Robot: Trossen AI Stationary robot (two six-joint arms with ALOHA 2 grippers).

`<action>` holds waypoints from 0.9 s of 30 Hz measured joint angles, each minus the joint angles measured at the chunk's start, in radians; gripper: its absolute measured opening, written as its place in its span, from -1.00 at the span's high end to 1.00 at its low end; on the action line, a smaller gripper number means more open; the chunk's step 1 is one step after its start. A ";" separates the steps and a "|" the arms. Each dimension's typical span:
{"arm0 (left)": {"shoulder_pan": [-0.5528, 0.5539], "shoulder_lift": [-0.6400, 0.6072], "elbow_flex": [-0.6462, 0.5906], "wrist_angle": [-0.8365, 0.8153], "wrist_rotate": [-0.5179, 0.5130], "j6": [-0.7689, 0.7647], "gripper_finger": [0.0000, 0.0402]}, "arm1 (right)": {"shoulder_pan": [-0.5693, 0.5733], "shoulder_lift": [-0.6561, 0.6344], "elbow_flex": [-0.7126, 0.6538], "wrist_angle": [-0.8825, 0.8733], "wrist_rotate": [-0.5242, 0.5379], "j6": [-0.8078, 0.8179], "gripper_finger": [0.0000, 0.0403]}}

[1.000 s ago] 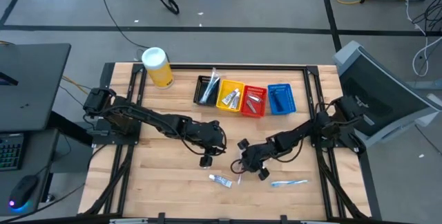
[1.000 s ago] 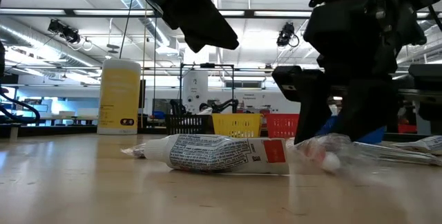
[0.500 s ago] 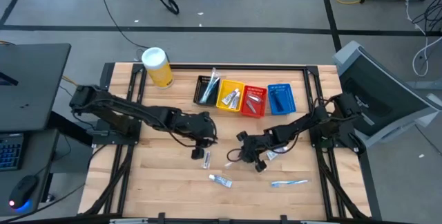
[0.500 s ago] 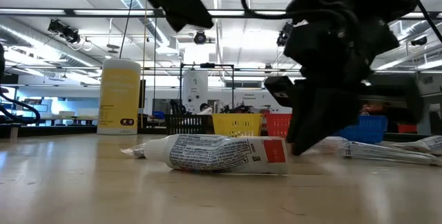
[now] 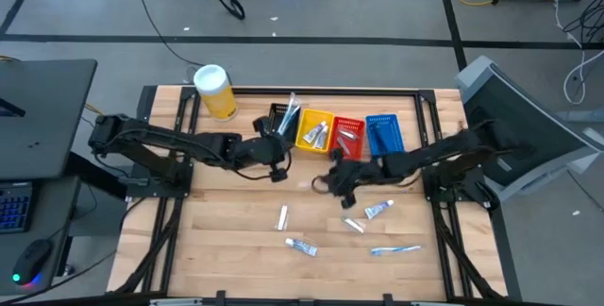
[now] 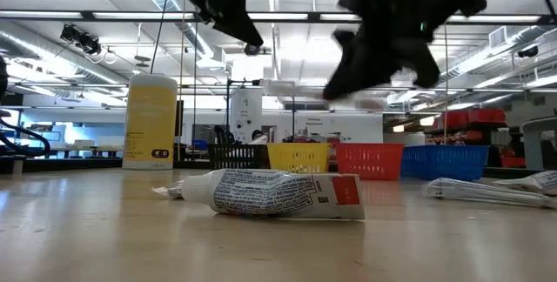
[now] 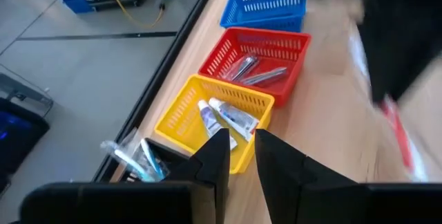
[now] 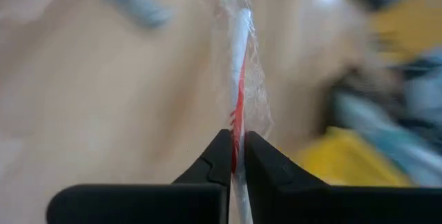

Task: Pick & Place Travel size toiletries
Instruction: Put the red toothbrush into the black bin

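Jaws of our right gripper (image 8: 236, 156) are now pressed onto a wrapped toothbrush (image 8: 239, 79), a pale stick with red on it inside clear film; a second ago they stood spread over the tabletop (image 5: 226, 230) near its front edge, so the grasp has just been made; we have since lifted clear, and in the high view the right gripper (image 5: 332, 176) hangs just in front of the basket row at the back edge, the toothbrush off the wood; the low view shows it carried in the air above the baskets.

Our left gripper (image 5: 274, 151) has pulled back from mid-table toward the black basket (image 5: 279, 123); its jaws sit nearly together with a narrow gap, and we see nothing between them.

We judge the pick done and the placing next; toothbrushes already lie in the black basket, tubes in the yellow basket (image 5: 315, 133), so the black one looks the likely target. Left on the tabletop: a white tube (image 5: 281, 216), a tube (image 5: 302, 246) near the front edge, two more tubes (image 5: 377, 211) and a blue toothbrush (image 5: 394, 248).
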State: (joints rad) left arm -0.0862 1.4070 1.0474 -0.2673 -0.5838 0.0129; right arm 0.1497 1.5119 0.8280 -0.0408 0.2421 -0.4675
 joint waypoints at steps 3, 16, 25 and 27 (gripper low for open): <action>0.018 0.000 -0.005 0.000 0.015 -0.011 0.61 | -0.011 -0.120 0.001 -0.041 0.077 -0.013 0.89; 0.051 0.001 -0.005 0.040 0.169 0.003 0.61 | -0.065 -0.236 -0.002 -0.013 0.098 0.077 0.89; 0.052 0.002 -0.005 0.151 0.248 0.057 0.61 | -0.105 -0.249 0.000 0.421 0.031 0.179 0.89; 0.052 0.002 -0.005 0.218 0.282 0.083 0.61 | -0.124 -0.249 0.000 0.414 -0.033 0.242 0.89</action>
State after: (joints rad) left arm -0.0345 1.4086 1.0420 -0.0493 -0.3020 0.0963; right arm 0.0261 1.2631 0.8280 0.3729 0.2090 -0.2253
